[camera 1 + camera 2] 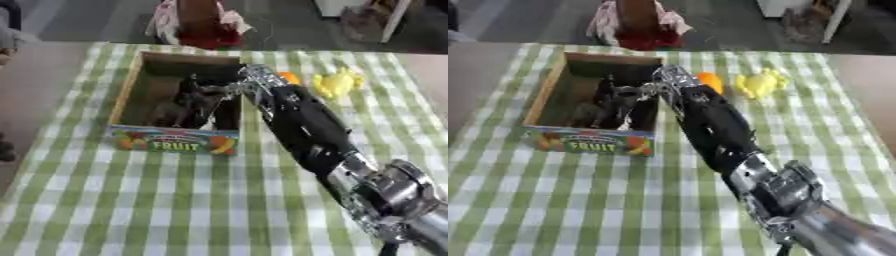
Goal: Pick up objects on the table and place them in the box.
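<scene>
An open cardboard box with a printed FRUIT label on its front wall stands on the green-and-white checked cloth at the upper left. My right arm crosses from the lower right, and its dark right hand is down inside the box, over the right half. The dark hand blends with the dark shapes inside the box, so whether it holds anything is hidden. A small orange object lies on the cloth just right of the wrist. A yellow soft-looking object lies further right. My left hand shows only its dark fingertips, at the left edge of the left eye view.
The checked table runs to the front and left with open cloth. Past its far edge stands a red and white bundle on the dark floor. The table's right edge lies near the yellow object.
</scene>
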Motion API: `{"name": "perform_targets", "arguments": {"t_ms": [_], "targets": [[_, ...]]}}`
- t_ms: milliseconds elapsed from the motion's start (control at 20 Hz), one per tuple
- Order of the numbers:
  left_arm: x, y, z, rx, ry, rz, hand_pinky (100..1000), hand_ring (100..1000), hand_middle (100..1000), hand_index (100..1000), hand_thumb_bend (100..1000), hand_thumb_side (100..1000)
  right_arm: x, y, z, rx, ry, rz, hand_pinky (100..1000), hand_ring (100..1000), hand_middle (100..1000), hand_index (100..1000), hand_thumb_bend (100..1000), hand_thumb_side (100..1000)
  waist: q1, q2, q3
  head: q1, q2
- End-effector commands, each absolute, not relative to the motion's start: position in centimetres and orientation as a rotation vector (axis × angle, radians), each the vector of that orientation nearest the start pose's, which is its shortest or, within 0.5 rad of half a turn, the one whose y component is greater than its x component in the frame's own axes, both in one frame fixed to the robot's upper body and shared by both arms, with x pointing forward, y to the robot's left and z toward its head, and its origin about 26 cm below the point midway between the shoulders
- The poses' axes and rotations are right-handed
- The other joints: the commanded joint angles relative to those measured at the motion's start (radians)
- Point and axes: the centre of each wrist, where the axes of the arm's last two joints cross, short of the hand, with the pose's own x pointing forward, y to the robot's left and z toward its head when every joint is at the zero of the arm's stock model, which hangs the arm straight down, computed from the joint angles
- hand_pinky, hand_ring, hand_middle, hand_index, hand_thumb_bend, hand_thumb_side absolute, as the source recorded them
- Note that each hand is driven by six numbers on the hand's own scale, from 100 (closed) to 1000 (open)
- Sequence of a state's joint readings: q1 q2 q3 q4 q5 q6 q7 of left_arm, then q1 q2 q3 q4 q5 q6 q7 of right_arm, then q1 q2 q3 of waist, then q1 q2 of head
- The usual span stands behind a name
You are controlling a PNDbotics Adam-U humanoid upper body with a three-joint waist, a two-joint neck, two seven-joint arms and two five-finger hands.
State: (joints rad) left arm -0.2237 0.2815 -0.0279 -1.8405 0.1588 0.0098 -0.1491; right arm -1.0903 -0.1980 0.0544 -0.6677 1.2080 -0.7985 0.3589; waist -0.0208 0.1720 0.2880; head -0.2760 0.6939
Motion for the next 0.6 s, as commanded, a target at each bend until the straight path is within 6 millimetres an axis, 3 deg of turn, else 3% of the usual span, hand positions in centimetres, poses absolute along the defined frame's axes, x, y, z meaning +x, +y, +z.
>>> {"name": "perform_targets", "arguments": {"t_ms": [50,100,150,350,600], "targets": [[31.1,26.8,14.1,-0.097,-2.017,-0.387,572,588,559,736,100,847,50.8,-19.9,20.0,0.709,2.132,-2.631,683,737,762,854,472,526,0.005,-0.023,-0.005,0.003,0.005],[31.1,26.9,14.0,-0.095,-2.015,-0.388,572,588,559,736,100,848,50.9,-20.2,20.6,0.718,2.174,-2.579,680,730,758,852,422,549,0.004,-0.025,-0.008,0.003,0.006],[31.1,26.9,14.0,-0.093,-2.013,-0.388,572,588,559,736,100,846,50.9,-20.5,21.2,0.728,2.213,-2.529,678,726,756,851,447,497,0.003,-0.027,-0.011,0.003,0.007],[31.1,27.1,13.9,-0.083,-2.008,-0.388,572,588,559,736,100,844,50.9,-22.0,23.7,0.799,2.361,-2.341,672,712,747,846,421,439,0.001,-0.035,-0.020,0.004,0.011],[31.0,27.4,13.8,-0.071,-2.004,-0.385,572,587,558,735,100,843,50.7,-26.0,25.2,0.964,2.548,-2.209,665,706,740,843,402,395,-0.003,-0.041,-0.033,0.009,0.012]]}}
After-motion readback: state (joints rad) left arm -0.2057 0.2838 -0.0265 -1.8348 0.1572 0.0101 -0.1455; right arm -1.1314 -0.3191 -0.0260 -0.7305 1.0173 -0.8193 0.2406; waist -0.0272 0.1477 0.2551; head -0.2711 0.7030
